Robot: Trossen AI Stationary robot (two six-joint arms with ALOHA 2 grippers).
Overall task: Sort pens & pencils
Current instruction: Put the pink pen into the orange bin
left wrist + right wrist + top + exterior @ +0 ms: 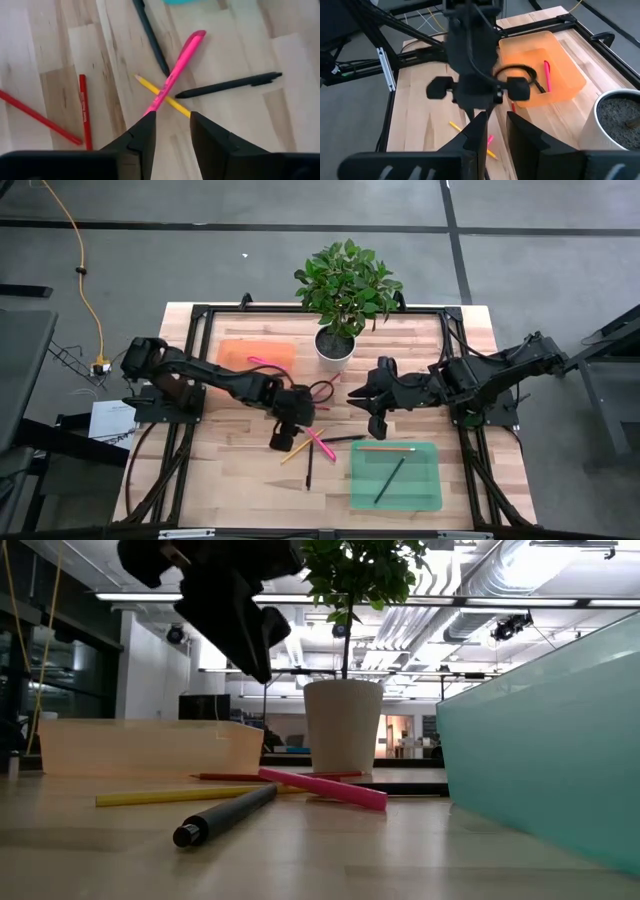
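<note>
A pink pen [176,70] lies crossed over a yellow pencil [176,103] on the table, with two black pens and two red pencils [85,110] around them. My left gripper [172,127] hovers open well above the pink pen's far end, clear of the table in the low view [230,610]. My right gripper [366,410] is open over the table between the pot and the green tray. Another pink pen [547,75] lies in the orange tray [255,355]. An orange pencil [385,448] and a dark pencil [390,480] lie in the green tray [420,495].
A white pot with a leafy plant [335,345] stands at the table's far middle, next to the orange tray. The green tray's wall [540,760] rises at the near right. Black cable loops [322,388] lie beside the pot. Bare wood shows at the table's near left.
</note>
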